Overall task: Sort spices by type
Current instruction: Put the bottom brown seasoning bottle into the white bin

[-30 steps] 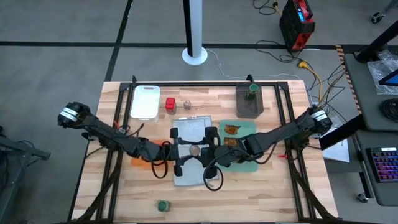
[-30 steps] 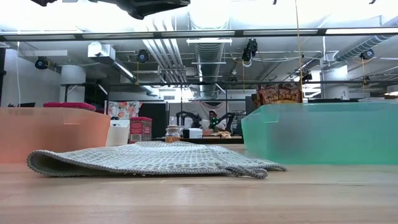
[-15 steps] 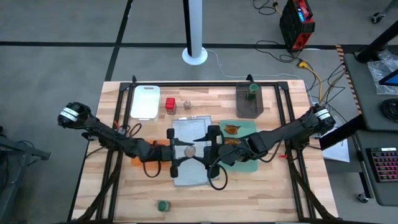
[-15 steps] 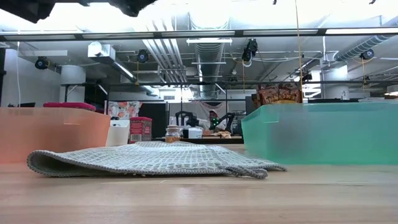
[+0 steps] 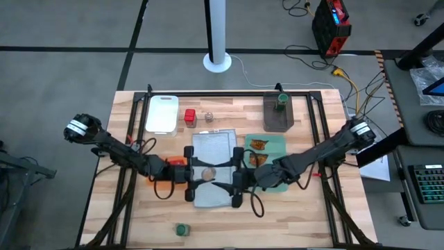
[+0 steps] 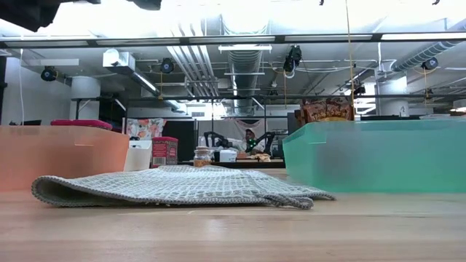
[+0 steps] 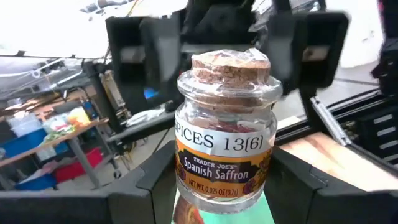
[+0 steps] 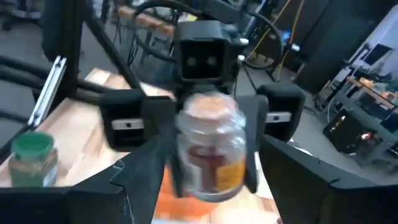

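Note:
A small clear jar with a cork top and an orange saffron label (image 7: 222, 134) hangs upright above the grey cloth (image 5: 215, 142) at the table's middle. My left gripper (image 5: 200, 173) comes from the left and is shut on it. My right gripper (image 5: 223, 176) faces it from the right, open, with a finger on either side of the jar's (image 8: 210, 149) upper part; whether they touch it I cannot tell. A red box (image 5: 189, 117) and a clear shaker (image 5: 208, 117) stand at the far side. Two orange-brown packets (image 5: 258, 144) lie in the green bin (image 5: 277, 182). My left gripper pinches the jar's lower body (image 7: 186, 186) between its two fingers. The fingers lie about level and come from the table's left. The jar stands upright in the hold, cork up, lifted clear of the grey cloth.
A white bin stands at the far left. A dark bin (image 5: 277, 117) at the far right holds a green-topped jar (image 5: 281, 100). Another green-topped jar (image 5: 181, 228) stands near the front edge. An orange bin stands under my left arm.
My left gripper has drawn the jar a little toward the table's left and near edge, tipping up toward level. My right gripper has tipped up toward level too and stays facing the jar.

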`<state>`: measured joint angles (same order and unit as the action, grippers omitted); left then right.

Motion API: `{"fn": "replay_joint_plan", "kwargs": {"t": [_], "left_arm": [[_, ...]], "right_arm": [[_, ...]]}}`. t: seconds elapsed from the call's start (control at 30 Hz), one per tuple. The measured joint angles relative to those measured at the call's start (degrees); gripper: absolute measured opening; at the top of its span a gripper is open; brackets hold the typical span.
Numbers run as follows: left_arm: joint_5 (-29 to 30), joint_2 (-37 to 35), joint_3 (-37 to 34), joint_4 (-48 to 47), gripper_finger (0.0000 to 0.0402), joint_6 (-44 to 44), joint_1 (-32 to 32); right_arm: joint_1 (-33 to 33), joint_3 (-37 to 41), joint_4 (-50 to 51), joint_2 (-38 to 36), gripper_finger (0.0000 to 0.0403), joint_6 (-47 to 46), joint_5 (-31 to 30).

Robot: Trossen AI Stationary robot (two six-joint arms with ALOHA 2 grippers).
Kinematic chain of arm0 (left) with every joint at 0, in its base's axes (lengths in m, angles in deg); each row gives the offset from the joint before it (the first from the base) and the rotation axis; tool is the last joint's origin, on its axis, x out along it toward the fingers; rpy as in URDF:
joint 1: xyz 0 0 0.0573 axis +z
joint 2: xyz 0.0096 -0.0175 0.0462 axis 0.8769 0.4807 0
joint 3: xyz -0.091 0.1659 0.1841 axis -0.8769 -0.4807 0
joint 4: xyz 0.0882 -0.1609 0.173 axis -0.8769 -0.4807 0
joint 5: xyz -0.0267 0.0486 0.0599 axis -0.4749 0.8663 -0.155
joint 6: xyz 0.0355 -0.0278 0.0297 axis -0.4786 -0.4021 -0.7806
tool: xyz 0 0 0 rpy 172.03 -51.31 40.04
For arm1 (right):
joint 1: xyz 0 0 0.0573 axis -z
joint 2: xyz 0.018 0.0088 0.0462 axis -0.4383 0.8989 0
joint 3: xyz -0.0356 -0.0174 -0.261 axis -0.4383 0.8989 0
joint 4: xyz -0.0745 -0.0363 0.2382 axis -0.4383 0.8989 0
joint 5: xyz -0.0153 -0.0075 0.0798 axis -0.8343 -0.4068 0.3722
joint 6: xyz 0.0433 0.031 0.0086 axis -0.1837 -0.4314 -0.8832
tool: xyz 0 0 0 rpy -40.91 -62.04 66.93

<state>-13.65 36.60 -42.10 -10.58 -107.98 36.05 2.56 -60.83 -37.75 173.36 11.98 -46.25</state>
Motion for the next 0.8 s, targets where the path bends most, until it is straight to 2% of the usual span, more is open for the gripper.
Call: {"fn": "replay_joint_plan", "kwargs": {"t": [0.13, 0.43, 0.8], "left_arm": [[-0.3, 0.0, 0.4, 0.0, 0.0172, -0.2, 0.0], [0.0, 0.0, 0.4, -0.2, 0.0172, -0.5, -0.1], [1.5, 0.0, 0.4, -1.2, 0.0173, -0.4, -0.2]], "right_arm": [[0.5, 2.0, -5.9, 0.9, 0.0255, 0.0, 0.3], [1.7, 1.5, -8.9, 4.1, 0.0267, 0.1, 0.3], [2.7, 1.2, -9.0, 4.5, 0.0181, 0.6, 2.0]]}}
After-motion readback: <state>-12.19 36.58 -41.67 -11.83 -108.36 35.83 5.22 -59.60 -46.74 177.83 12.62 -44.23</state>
